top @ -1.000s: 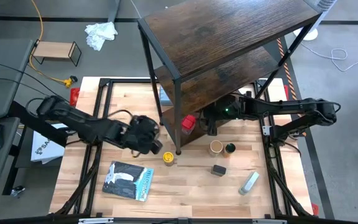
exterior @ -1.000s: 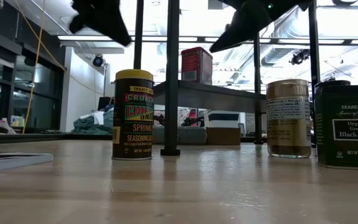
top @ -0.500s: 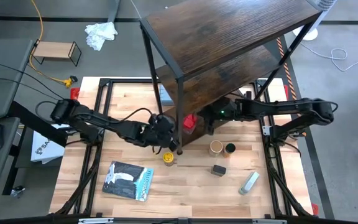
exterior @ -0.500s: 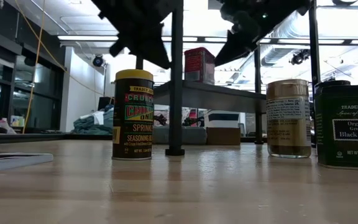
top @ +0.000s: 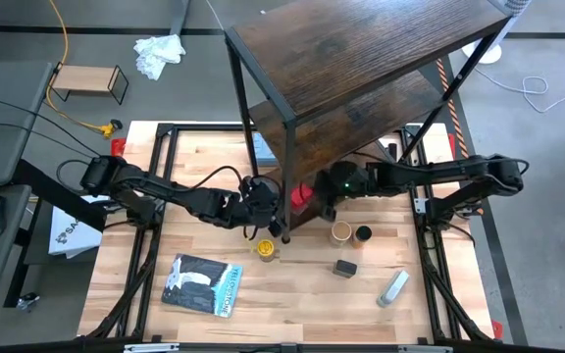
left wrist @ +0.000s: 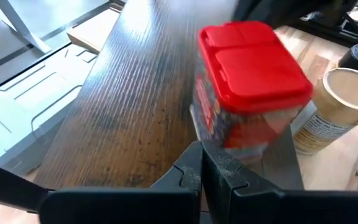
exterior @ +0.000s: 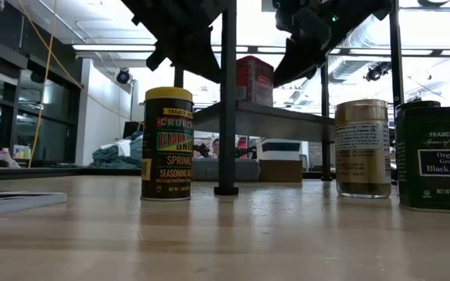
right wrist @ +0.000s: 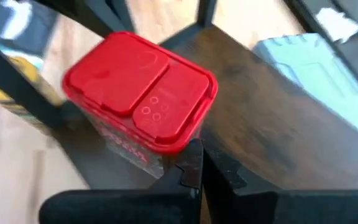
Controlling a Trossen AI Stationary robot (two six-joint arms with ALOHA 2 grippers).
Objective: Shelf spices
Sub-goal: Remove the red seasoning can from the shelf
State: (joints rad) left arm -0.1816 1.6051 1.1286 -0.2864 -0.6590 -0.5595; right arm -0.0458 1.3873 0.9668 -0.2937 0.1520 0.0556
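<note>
The red-lidded spice container [top: 300, 193] stands on the lower board [left wrist: 123, 106] of the dark wood shelf [top: 361, 59], near the board's front corner. My left gripper [top: 277, 202], shut, points at it from the table's left; its fingertips [left wrist: 202, 149] are at the container's base [left wrist: 229, 140]. My right gripper [top: 318, 201], shut, points at it from the right [right wrist: 196, 152]. The yellow-lidded jar [top: 265, 249], tan-lidded jar [top: 340, 231], dark pepper tin [top: 363, 233] and small black container [top: 344, 267] stand on the table. My left gripper's shut fingertips are at the lower side of the red container [left wrist: 225, 142], coming slanted down from the table's left; I cannot tell whether they touch it. My right gripper's shut fingertips are at the container's lower edge [right wrist: 176, 152], coming from the right; I cannot tell whether they touch.
The shelf's black front leg [top: 283, 221] stands just right of my left gripper and the yellow-lidded jar. A grey-white tube [top: 392, 288] and a flat blue-grey packet [top: 202, 284] lie near the front edge. A small light-wood rack [top: 88, 80] sits off the table, far left.
My left gripper has gone toward the table's right, in over the lower shelf board up to the red container. My right gripper has gone a little down at the same container. The shelf, with the red container on it, has shifted slightly toward the table's right.
</note>
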